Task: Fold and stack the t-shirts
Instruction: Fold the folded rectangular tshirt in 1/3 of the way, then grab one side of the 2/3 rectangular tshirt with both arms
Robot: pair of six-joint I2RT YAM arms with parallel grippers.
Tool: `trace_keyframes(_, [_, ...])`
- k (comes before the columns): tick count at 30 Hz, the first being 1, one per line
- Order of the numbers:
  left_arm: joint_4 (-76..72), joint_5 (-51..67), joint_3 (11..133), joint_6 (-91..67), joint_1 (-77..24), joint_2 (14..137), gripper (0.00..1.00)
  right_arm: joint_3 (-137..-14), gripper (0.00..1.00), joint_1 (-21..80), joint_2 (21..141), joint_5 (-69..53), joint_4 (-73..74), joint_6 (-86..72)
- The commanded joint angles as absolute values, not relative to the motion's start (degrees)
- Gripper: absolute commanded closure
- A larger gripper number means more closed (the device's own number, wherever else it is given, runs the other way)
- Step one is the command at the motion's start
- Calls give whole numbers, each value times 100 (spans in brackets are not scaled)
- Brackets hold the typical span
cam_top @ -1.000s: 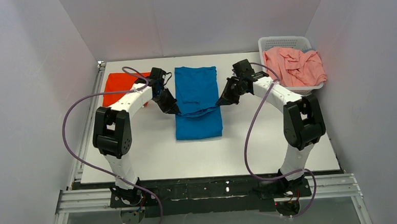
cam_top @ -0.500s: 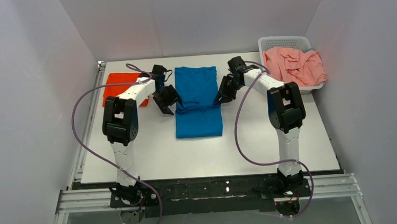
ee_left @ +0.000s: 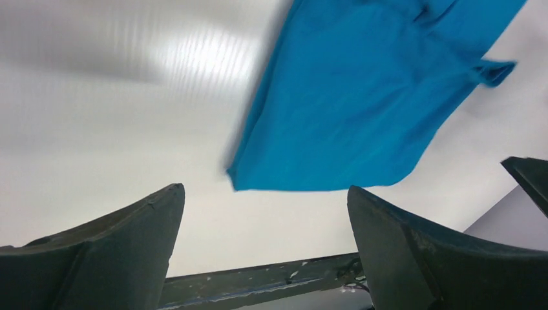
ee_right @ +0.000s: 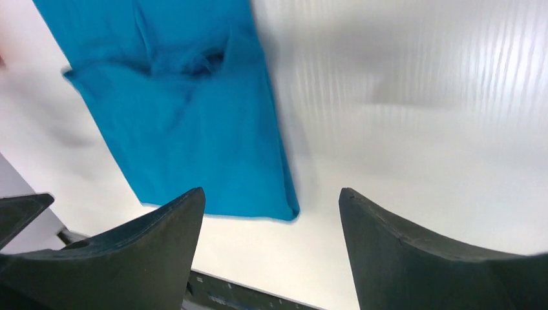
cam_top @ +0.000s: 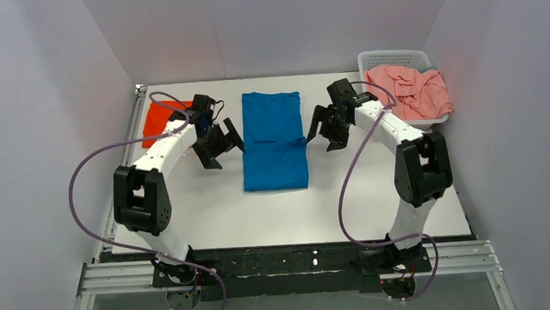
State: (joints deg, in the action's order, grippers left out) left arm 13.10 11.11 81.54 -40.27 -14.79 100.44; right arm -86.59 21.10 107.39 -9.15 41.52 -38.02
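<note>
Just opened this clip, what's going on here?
Two robot arms are working on a blue t-shirt that lies in the middle of the table as a long narrow strip, rumpled across its middle. The left gripper and right gripper sit on either side of it, both open and holding nothing. An orange-red t-shirt lies at the far left, and a pink t-shirt is heaped in the white basket.

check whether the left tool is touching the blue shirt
Apart. The left wrist view shows the left tool open and empty, the blue shirt lying on the table beyond it.
</note>
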Motion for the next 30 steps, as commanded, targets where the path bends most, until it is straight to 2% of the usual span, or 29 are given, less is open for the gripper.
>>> trace_keyframes(1, [1488,1538,6669,-4162,-1609,9138,2,-7455,15,2444,9777,-1139,3625,-3792])
trace_keyframes(5, [1066,1777,5848,-4244,-1903,8855,2,-6569,14,2852,9429,-1313,2997,-4046])
trace_keyframes(10, [489,1612,5318,-4402,-1986,8926,3,-6103,14,3040,9429,-1076,2512,-4336])
trace_keyframes(15, [116,1744,5171,-4560,-1986,9195,22,-5804,22,3063,9547,-913,2257,-4599])
trace_keyframes(20, [-202,1805,4995,-4651,-1986,9411,33,-5484,31,3085,9654,-1022,1832,-4764])
trace_keyframes(24, [-299,1867,5000,-4700,-1989,9639,48,-5380,40,3102,9778,-1132,1669,-4858])
trace_keyframes(27, [-344,1850,4967,-4735,-1987,9768,54,-5314,49,3160,9798,-1236,1591,-4892])
trace_keyframes(30, [-365,1858,4934,-4747,-1986,9880,65,-5266,52,3226,9786,-1243,1634,-4925])
